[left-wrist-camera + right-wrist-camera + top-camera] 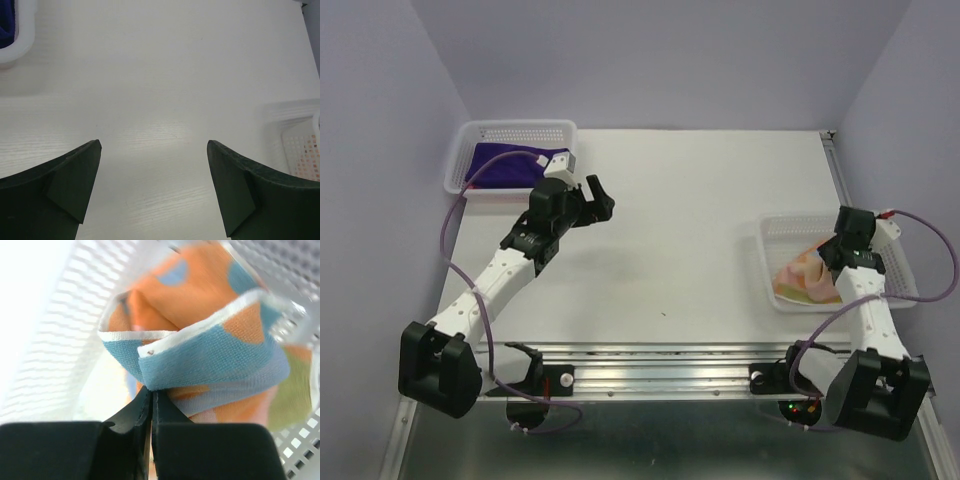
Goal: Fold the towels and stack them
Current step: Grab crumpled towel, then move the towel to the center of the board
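Note:
An orange towel with light blue dots (215, 355) lies bunched in the white mesh basket (55, 345) on the right. My right gripper (152, 390) reaches down into that basket, its jaws pressed together with a fold of the towel's edge at their tips. From above, the towel (803, 276) shows as a pale orange heap beside the right wrist, and the right gripper (835, 256) is plainly visible above it. A dark purple towel (505, 165) lies in the left basket (510, 128). My left gripper (599, 196) hovers open over bare table beside it, with nothing between its fingers (75, 175).
The right basket (790, 220) stands near the table's right edge, and its corner (300, 145) shows in the left wrist view. The left basket's rim (20, 45) is at that view's upper left. A metal rail (670, 355) runs along the near edge.

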`<state>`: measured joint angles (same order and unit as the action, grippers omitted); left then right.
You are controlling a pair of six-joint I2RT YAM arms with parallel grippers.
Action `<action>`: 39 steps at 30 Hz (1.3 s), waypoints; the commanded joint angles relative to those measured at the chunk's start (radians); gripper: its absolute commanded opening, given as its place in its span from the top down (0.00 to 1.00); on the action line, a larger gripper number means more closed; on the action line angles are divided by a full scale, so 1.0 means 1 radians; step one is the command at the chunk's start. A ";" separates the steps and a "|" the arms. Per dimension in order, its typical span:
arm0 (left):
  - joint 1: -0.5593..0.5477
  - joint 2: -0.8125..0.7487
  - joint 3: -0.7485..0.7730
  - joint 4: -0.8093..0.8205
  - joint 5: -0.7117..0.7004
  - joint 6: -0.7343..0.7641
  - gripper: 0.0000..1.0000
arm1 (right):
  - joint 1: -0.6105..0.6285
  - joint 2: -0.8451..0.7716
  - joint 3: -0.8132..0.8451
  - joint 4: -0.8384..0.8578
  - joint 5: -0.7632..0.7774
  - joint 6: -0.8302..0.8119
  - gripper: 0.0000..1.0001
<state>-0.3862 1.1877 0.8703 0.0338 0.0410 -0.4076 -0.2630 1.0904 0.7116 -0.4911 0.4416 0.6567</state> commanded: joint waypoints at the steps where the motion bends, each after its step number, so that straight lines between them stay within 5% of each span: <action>1: -0.003 -0.054 -0.002 0.018 -0.033 -0.007 0.01 | -0.005 -0.182 0.127 0.028 -0.208 -0.132 0.99; 8: -0.003 -0.066 -0.020 0.021 -0.033 -0.022 0.01 | -0.005 -0.235 0.322 -0.037 -0.441 -0.189 0.99; 14: -0.003 -0.092 -0.065 0.020 -0.073 -0.053 0.01 | 0.014 -0.111 0.561 0.089 -0.936 -0.152 0.99; 16: -0.002 -0.099 -0.073 0.012 -0.081 -0.060 0.01 | 0.066 -0.077 0.607 0.120 -0.981 -0.144 0.99; 22: 0.000 -0.160 -0.106 -0.032 -0.118 -0.117 0.01 | 0.673 0.156 0.807 0.068 -0.746 -0.285 0.99; 24: 0.000 -0.200 -0.116 -0.096 -0.141 -0.129 0.01 | 0.769 0.234 0.862 0.055 -0.696 -0.310 0.99; 29: 0.000 -0.319 -0.148 -0.170 -0.245 -0.192 0.01 | 0.828 0.272 0.821 0.121 -0.676 -0.321 0.99; 35: 0.000 -0.375 -0.182 -0.195 -0.262 -0.250 0.01 | 0.826 0.232 0.570 0.148 -0.517 -0.292 0.52; 39: 0.000 -0.343 -0.198 -0.206 -0.260 -0.267 0.01 | 0.826 0.194 0.416 0.105 -0.246 -0.201 0.43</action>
<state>-0.3851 0.8246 0.6949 -0.1589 -0.1921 -0.6392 0.5671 1.3182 1.2327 -0.3702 -0.1005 0.3836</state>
